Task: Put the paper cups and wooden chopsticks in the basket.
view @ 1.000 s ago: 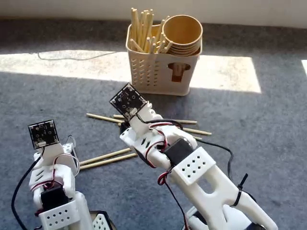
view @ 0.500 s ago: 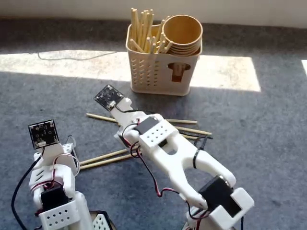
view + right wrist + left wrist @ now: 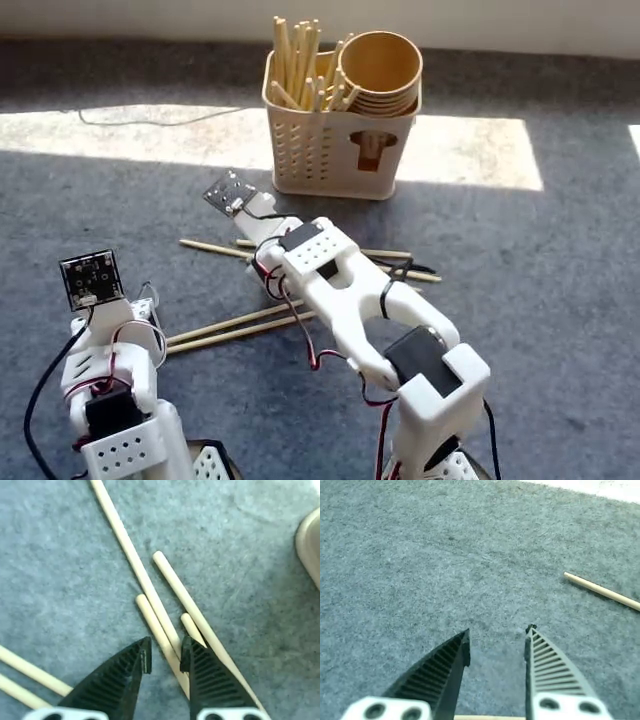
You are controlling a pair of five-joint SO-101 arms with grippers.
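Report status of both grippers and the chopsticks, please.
Left gripper open above grey carpet. Right gripper open, straddling several loose pale wooden chopsticks. Brown paper cups in cream plastic basket. Nothing blocking.

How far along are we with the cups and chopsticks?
Done: stacked paper cups and many chopsticks stand in the basket. In hand: nothing gripped; right hand sits open over a loose cluster; left hand open. Left: that cluster plus two chopsticks on the carpet.
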